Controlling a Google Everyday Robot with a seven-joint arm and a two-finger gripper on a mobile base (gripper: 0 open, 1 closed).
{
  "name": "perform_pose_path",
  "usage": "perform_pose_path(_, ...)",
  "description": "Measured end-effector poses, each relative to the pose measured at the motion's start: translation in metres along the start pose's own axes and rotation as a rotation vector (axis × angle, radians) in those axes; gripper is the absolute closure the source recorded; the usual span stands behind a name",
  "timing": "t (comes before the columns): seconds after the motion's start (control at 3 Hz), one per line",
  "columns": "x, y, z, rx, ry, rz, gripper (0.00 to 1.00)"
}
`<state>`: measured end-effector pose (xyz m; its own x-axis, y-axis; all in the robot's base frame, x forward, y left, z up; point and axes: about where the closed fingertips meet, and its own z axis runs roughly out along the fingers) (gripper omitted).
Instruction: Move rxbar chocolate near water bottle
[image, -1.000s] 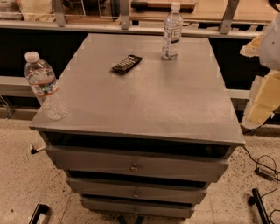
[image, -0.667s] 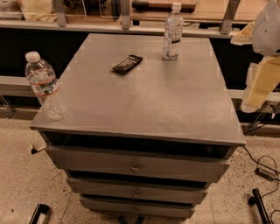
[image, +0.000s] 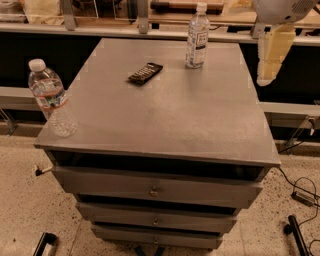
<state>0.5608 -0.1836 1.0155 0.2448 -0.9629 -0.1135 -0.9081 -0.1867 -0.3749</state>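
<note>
Cabinet, one, grey, three drawers with contents hidden, stands left of the pincer, which hangs beyond its far right edge; parted or closed, I cannot tell. Two bottles: slim bottle near the pincer's left, water bottle well left, nearer me. One rxbar chocolate lies between them.

Grey bench with drawers on speckled floor.
Wooden counter behind; cables on floor at right; hand hanging just off right rear corner.
</note>
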Motion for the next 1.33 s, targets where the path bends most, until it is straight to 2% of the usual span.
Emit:
perform_pose_path(0.33, -0.001, -0.005, 0.001, 0.019, -0.002, 0.000, 0.00)
perform_pose_path(0.67, -0.008, -0.010, 0.006, 0.013, -0.004, -0.061, 0.00)
perform_pose_path(1.0, -0.035, -0.035, 0.036, -0.002, 0.003, -0.298, 0.00)
perform_pose_path(1.33, -0.070, -0.065, 0.079, -0.021, 0.026, -0.593, 0.00)
